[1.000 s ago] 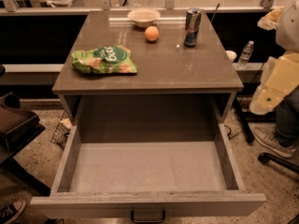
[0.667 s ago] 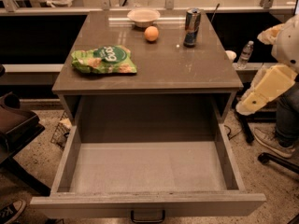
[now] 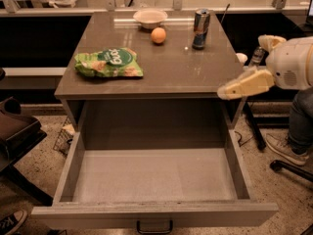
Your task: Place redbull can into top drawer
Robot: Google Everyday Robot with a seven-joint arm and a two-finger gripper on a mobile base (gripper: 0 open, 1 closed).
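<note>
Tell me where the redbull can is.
The redbull can stands on the cabinet top, back right, beside the orange; the end effector is off the front-right corner.

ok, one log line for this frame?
slim blue-and-silver redbull can: upright, back right of grey cabinet top | wide grey-brown top drawer: open, can not inside | tool: by cabinet's right front corner, apart from can

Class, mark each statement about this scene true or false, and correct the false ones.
1. The top drawer is open. True.
2. The redbull can lies in the drawer. False: it stands upright on the cabinet top.
3. The tool is beside the cabinet's right front corner, apart from the can. True.
4. The orange sits in the bowl. False: it rests on the cabinet top, outside the bowl.
5. The green snack bag lies on the cabinet top. True.
</note>
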